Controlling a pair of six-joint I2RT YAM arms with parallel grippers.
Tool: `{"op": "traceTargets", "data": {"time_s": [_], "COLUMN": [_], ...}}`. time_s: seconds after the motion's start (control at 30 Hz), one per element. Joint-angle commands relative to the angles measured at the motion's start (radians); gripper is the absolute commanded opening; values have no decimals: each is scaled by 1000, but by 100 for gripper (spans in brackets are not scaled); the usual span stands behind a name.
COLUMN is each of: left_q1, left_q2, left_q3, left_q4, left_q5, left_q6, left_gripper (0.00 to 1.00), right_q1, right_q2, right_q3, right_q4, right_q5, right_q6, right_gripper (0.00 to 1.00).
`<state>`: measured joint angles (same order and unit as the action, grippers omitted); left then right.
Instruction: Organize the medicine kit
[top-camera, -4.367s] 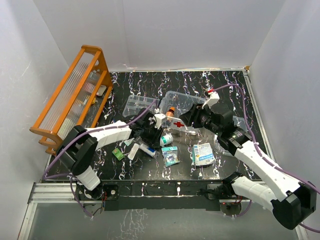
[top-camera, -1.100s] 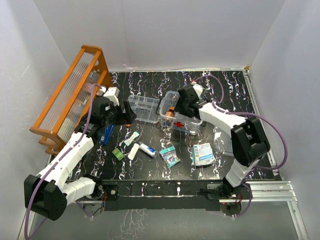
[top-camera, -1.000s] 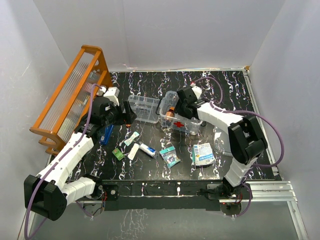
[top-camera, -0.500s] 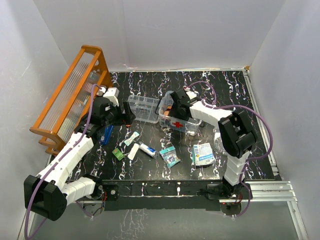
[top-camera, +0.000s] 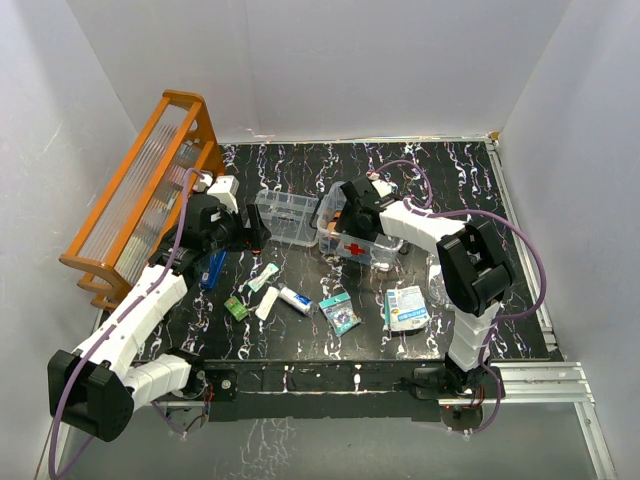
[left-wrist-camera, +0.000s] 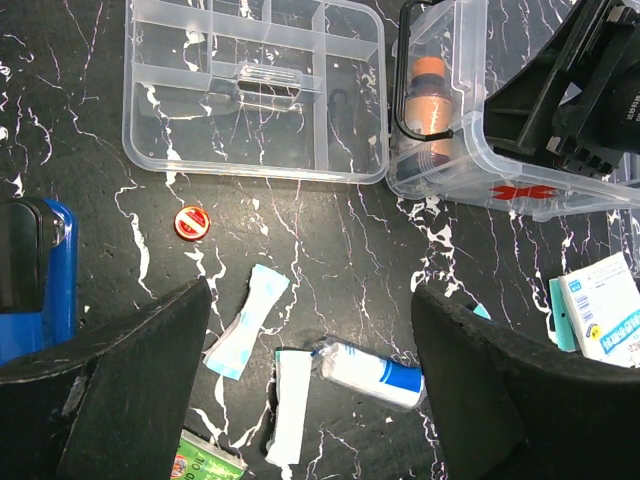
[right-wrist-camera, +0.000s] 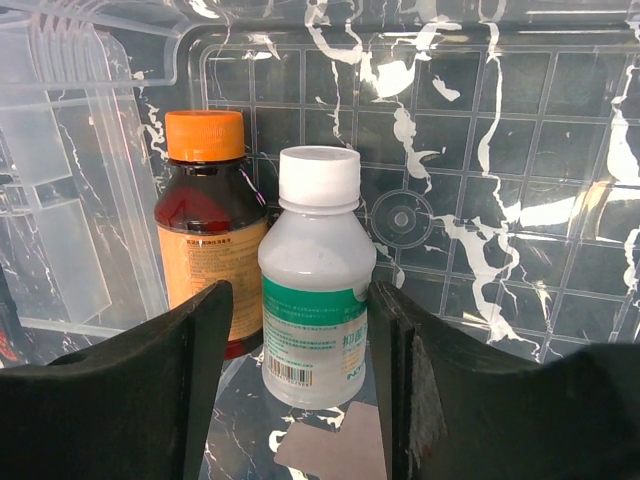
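Note:
The medicine kit (top-camera: 378, 252) is a clear box with a red cross, open at mid-table; it also shows in the left wrist view (left-wrist-camera: 520, 185). In the right wrist view an orange-capped brown bottle (right-wrist-camera: 205, 250) and a white bottle with a green label (right-wrist-camera: 318, 300) lie on their sides on the kit's floor (right-wrist-camera: 480, 180). My right gripper (right-wrist-camera: 300, 290) reaches into the kit's left end (top-camera: 345, 215). Its jaws are open around the white bottle, with a gap at the left finger. My left gripper (left-wrist-camera: 310, 300) is wide open and empty, hovering left of the kit (top-camera: 262, 232).
A shallow divided tray (top-camera: 287, 215) lies left of the kit. An orange rack (top-camera: 140, 200) stands at far left, with a blue device (top-camera: 212, 268) near it. A gauze roll (left-wrist-camera: 380, 370), sachets (left-wrist-camera: 245, 320), a red cap (left-wrist-camera: 190, 222) and a medicine box (top-camera: 405, 308) lie in front.
My left gripper pulled back from the loose items to the left. My right gripper came down into the kit. The white bottle left the table and lies on its side in the kit.

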<state>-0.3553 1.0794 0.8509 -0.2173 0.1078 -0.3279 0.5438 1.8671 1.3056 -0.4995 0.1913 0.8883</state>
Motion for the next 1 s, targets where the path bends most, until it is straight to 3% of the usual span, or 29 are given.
{"op": "traceTargets", "data": {"time_s": [0.0,0.2,0.63,0.97], "left_q1": [-2,1,1,0], "left_q2": [1,7,11,16], "left_q3": [22,22,24,20], "left_q4": [-7,-8,-12,-4], "left_q5": [-9,-11,-13,12], "left_q6": [14,15,16,26], "left_gripper": [80,80,80,79], "right_q1": [8,8,11,11], "right_q2": [-29,-19,22,74], "right_q3": [56,59,41,48], "right_q4": [52,74,172,178], "right_q5": [36,98,140,143], "right_q6": [-17,-23,14,28], "right_gripper": [56,71,69,61]}}
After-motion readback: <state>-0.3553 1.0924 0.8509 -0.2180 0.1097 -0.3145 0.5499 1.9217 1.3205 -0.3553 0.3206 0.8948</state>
